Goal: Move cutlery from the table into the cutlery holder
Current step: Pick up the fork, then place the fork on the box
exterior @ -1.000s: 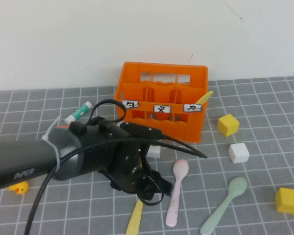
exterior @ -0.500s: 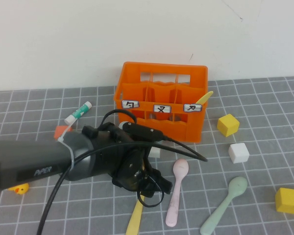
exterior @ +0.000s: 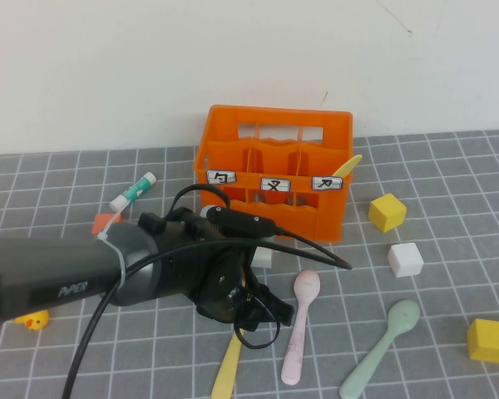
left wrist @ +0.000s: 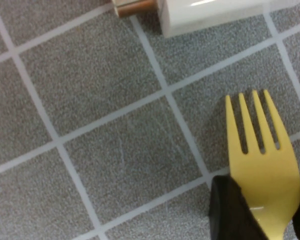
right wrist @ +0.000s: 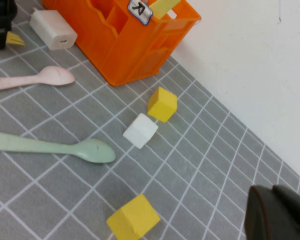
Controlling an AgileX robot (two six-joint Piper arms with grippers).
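Left gripper (left wrist: 262, 212) is down in front of the cutlery holder (exterior: 274, 170), jaws narrowing around the yellow fork (left wrist: 260, 150); squeeze squarely before lifting. Right gripper (right wrist: 277, 212) sits shut, well off to the holder's right

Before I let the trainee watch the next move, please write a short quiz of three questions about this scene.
1. True or false: the yellow knife stands in the cutlery holder.
2. The left gripper is down at which thing? A. the tube B. the yellow fork C. a yellow cube
3. The right gripper is shut and hangs apart, above the table. How many spoons lie on the table?

Key: 1 true; 2 B; 3 two, the pink spoon and the mint-green spoon.
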